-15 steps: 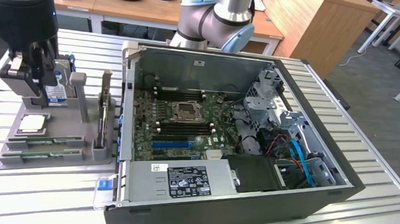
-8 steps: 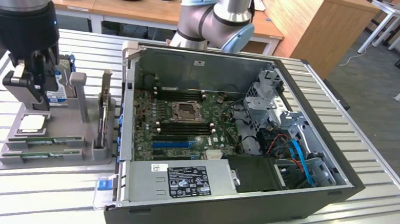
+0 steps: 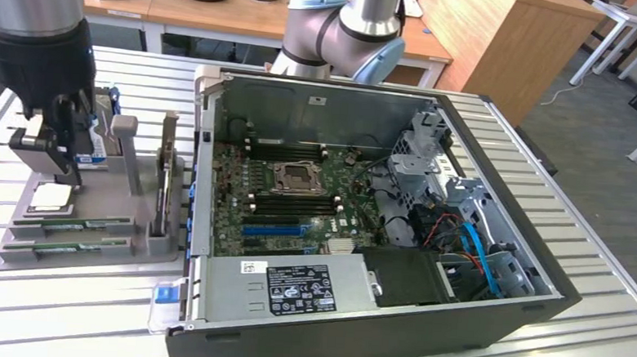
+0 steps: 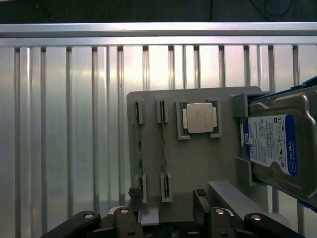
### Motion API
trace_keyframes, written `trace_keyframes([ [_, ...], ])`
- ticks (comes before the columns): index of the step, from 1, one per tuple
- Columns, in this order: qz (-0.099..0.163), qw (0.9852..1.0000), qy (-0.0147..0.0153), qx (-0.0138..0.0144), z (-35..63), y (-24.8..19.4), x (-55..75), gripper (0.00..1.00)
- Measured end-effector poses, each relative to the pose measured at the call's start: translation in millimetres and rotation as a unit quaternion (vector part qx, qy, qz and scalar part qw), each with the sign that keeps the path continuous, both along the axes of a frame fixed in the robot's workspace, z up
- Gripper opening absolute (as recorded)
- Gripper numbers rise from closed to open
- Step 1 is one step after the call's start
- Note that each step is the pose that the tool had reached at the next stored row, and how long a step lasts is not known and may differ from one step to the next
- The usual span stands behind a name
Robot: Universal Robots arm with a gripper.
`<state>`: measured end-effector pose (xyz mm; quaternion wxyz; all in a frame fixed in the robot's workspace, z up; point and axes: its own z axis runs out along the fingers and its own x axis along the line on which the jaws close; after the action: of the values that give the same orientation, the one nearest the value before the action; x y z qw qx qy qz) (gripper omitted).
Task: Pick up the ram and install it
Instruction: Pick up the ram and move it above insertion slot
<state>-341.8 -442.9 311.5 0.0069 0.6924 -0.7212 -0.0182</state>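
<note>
The pincer (image 3: 48, 168) hung over the grey holder (image 3: 129, 246) at the exterior view's left, above the end of it that carried the hard drive (image 3: 98, 138). In the wrist view its two fingers (image 4: 200, 210) stood well apart with nothing gripped between them, poised above the holder's near edge (image 4: 198, 171).

Both sticks lay in the holder, each standing on its long edge in end clips. The inner ram stick (image 4: 164, 144) sat just beside the processor chip (image 4: 199, 118); the outer ram stick (image 4: 138, 144) ran parallel to it, close to the holder's outer edge. In the exterior view they showed as two green strips, inner (image 3: 71, 225) and outer (image 3: 69, 247), at the holder's front. A narrow bare channel separated the two.

The hard drive (image 4: 275, 144) crowded one side of the holder and overhung its edge, and an upright expansion card (image 3: 165, 188) stood in the holder's side nearest the computer case (image 3: 510, 262). Beyond the outer stick the slatted bench (image 4: 59, 124) was open. The case lay side-open, its motherboard (image 3: 295, 203) exposed from above, walled by the metal rim all round.
</note>
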Motion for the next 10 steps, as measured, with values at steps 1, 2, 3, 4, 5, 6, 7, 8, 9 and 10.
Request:
trace_keyframes([
  [1, 0.000, 1.0000, 0.0000, 0.0000, -1.8, 0.0, -0.2, 0.53],
  [2, 0.000, 1.0000, 0.0000, 0.0000, -3.7, 0.0, -0.3, 0.53],
  [3, 0.000, 1.0000, 0.0000, 0.0000, -5.5, 0.0, -0.5, 0.53],
  [4, 0.000, 1.0000, 0.0000, 0.0000, -7.3, 0.0, -0.6, 0.53],
  [5, 0.000, 1.0000, 0.0000, -0.0001, -9.1, 0.0, -0.7, 0.53],
  [6, 0.000, 1.0000, 0.0000, 0.0000, -10.9, 0.0, -0.9, 0.53],
  [7, 0.000, 1.0000, 0.0000, -0.0001, -12.7, 0.0, -1.0, 0.53],
  [8, 0.000, 1.0000, 0.0001, -0.0001, -14.5, 0.0, -1.2, 0.53],
  [9, 0.000, 1.0000, 0.0001, -0.0001, -16.3, 0.0, -1.4, 0.53],
  [10, 0.000, 1.0000, 0.0000, -0.0001, -18.1, 0.0, -1.5, 0.53],
])
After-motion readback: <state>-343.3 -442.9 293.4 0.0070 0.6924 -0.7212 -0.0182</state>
